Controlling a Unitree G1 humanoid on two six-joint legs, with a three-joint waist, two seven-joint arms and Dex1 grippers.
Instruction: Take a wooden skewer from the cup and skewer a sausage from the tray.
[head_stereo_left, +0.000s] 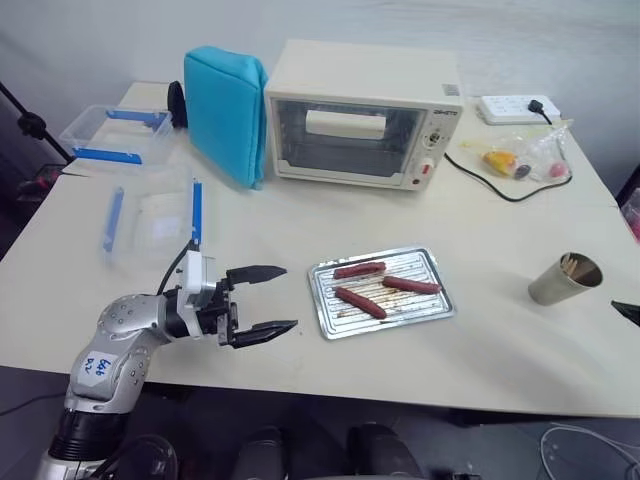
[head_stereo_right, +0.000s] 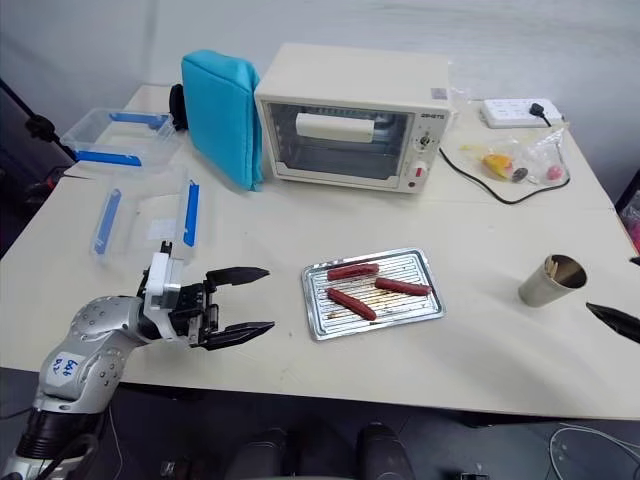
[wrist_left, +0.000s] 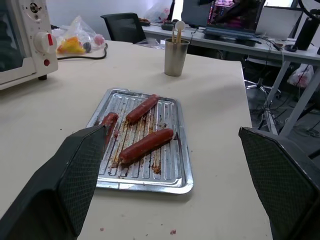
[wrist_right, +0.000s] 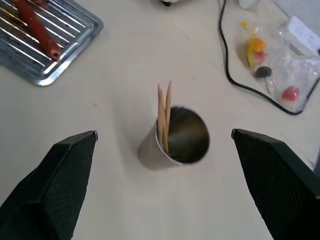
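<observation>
Right wrist view: right gripper (wrist_right: 162, 187) with jaws spread wide, empty, hovering above small grey metal cup (wrist_right: 175, 142) centred between them; thin pale wooden skewers (wrist_right: 164, 116) upright inside against its rim. Left gripper (head_stereo_left: 268, 300) likewise with jaws spread, empty, level over pale surface (head_stereo_left: 300, 215); shiny rectangular metal tray (head_stereo_left: 381, 292) just ahead of them, three slim reddish-brown sausages (head_stereo_left: 360, 301) lying inside.
</observation>
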